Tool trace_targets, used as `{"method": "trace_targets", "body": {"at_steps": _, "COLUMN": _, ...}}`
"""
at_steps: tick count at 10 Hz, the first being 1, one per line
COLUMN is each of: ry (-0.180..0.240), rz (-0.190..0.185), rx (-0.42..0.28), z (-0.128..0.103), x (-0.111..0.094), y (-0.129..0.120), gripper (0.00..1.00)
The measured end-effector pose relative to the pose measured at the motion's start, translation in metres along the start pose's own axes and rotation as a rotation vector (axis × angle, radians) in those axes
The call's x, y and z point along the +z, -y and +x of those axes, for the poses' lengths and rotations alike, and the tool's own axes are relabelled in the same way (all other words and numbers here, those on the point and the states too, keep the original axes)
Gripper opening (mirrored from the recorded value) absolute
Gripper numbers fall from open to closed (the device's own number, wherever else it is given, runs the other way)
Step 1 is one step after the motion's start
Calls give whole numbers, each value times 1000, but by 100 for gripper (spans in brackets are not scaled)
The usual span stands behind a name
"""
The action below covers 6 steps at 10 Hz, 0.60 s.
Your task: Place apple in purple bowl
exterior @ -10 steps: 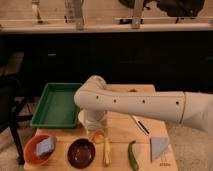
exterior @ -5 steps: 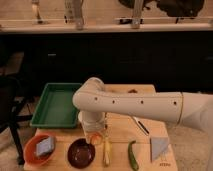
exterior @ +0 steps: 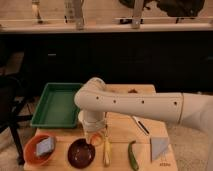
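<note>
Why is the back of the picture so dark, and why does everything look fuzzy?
In the camera view, the cabinets behind the table lie in deep shadow, while the table itself is warmly lit. The white arm looks brightest. Everything is soft and blurry, so small things lack crisp edges. The gripper hangs under the arm's bend, shut on the apple, just above the purple bowl.

The single camera looks down from above and in front across the worktop (exterior: 120,152) toward the rear wall; the gripper (exterior: 94,136), shut, sits near the front edge.
</note>
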Motion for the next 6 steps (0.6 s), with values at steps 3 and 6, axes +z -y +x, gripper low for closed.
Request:
{"method": "trace_targets", "body": {"at_steps": 3, "ry": 6, "rz": 33, "rx": 18, "z": -1, "x": 6, "y": 14, "gripper": 0}}
{"method": "trace_targets", "body": {"at_steps": 6, "ry": 3, "rz": 64, "rx": 12, "z": -3, "x": 10, "y": 34, "gripper": 0}}
